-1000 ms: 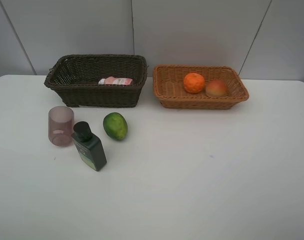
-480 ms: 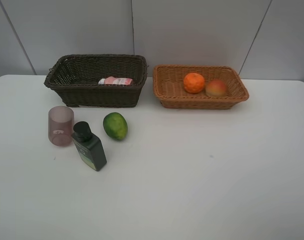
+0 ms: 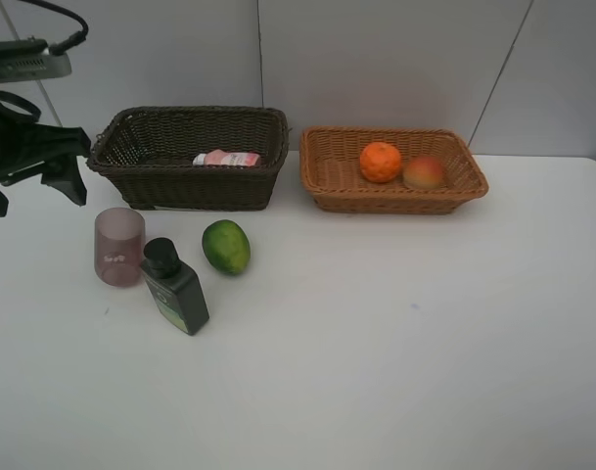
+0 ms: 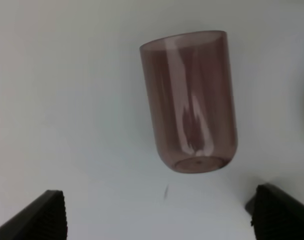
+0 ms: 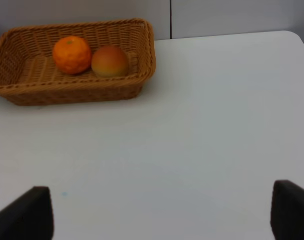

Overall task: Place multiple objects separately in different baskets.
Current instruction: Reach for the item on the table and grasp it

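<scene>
Left gripper (image 4: 159,214) gapes near mauve cup (image 4: 191,110); dark basket (image 3: 190,186) holds, seemingly, pink bottle (image 3: 227,158).

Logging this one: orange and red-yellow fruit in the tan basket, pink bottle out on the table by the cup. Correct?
Not quite. The pink bottle lies inside the dark brown basket, as the exterior high view shows. The orange and red-yellow fruit are in the tan basket.
</scene>
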`<state>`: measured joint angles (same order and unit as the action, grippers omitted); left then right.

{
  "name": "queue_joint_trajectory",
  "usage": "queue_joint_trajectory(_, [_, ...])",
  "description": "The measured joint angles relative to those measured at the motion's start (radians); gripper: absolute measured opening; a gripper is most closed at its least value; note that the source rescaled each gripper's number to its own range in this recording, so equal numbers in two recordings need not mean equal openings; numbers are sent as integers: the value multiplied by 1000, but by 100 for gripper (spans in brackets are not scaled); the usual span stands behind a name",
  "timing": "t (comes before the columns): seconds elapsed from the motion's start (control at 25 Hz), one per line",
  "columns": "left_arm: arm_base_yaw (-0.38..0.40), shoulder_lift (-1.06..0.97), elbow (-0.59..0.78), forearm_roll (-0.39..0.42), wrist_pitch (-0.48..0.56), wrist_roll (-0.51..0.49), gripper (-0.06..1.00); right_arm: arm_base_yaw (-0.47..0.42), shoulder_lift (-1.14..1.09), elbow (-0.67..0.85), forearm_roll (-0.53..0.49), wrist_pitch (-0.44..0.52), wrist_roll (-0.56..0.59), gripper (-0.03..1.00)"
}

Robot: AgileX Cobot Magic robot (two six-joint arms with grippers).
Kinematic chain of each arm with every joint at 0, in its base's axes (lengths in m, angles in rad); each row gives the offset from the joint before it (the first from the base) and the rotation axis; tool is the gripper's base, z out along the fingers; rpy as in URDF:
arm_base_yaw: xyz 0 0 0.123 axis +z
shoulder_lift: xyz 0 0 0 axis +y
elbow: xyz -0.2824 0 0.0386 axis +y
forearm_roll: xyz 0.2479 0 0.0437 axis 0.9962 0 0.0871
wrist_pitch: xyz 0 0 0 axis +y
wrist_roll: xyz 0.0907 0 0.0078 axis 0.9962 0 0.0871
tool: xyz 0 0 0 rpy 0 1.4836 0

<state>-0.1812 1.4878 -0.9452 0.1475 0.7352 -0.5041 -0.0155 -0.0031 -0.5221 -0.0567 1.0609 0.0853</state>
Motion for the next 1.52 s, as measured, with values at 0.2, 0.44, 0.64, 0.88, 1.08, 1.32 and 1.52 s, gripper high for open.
queue_joint_trajectory(0.2, [-20,128,-3,46,-50,-174,92,0,0,0,0,0,0,88])
queue_joint_trajectory(0.44, [-20,204,-4,53,-157,-222,92,0,0,0,0,0,0,88])
queue_joint_trajectory(0.64, [-20,246,-7,53,-217,-269,92,0,0,0,0,0,0,88])
queue_joint_trajectory(0.88, [-20,273,-36,35,-226,-292,92,0,0,0,0,0,0,88])
queue_joint_trajectory(1.08, [-22,291,-64,30,-221,-293,93,0,0,0,0,0,0,88])
queue_joint_trajectory(1.32, [-44,336,-74,28,-213,-293,92,0,0,0,0,0,0,88])
queue_joint_trajectory(1.52, [-44,357,-76,29,-223,-293,92,0,0,0,0,0,0,88])
